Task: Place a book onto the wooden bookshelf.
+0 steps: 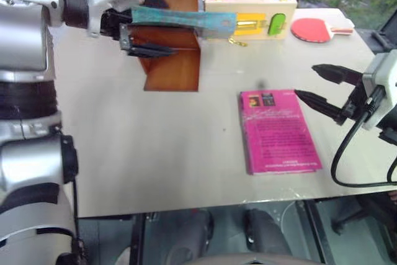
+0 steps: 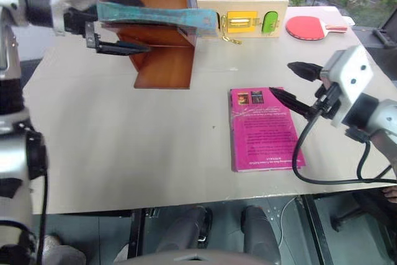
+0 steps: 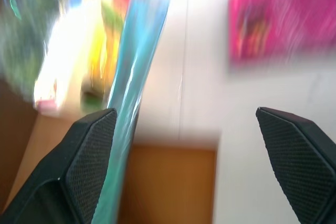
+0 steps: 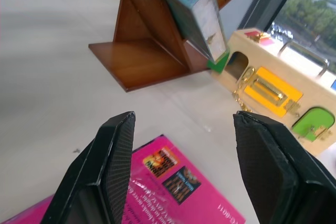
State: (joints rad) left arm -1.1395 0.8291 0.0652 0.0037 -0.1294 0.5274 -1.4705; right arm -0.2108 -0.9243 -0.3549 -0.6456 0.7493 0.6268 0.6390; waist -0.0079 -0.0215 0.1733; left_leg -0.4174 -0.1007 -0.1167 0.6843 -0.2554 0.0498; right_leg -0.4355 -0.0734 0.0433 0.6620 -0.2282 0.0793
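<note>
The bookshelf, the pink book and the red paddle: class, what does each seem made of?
The bookshelf looks like polished reddish-brown wood, with a light sheen. The pink book seems a glossy paperback: its cover catches the light. The red paddle has a matte, probably rubber face and a pale, likely wooden handle.

Reddish-brown wooden bookshelf [image 2: 162,69] carried a polished, smooth finish with a soft sheen. The thin teal-blue book [image 2: 155,17] had a worn, mottled paper cover. The bright pink book [image 2: 263,130] looked glossy, as if film-wrapped. The pale tabletop [image 2: 136,147] was matt and smooth. The pale wooden box [image 2: 242,9] bore brass-coloured metal fittings. Black fingers [image 4: 110,166] showed a fine textured, rubber-like pad surface.
</note>
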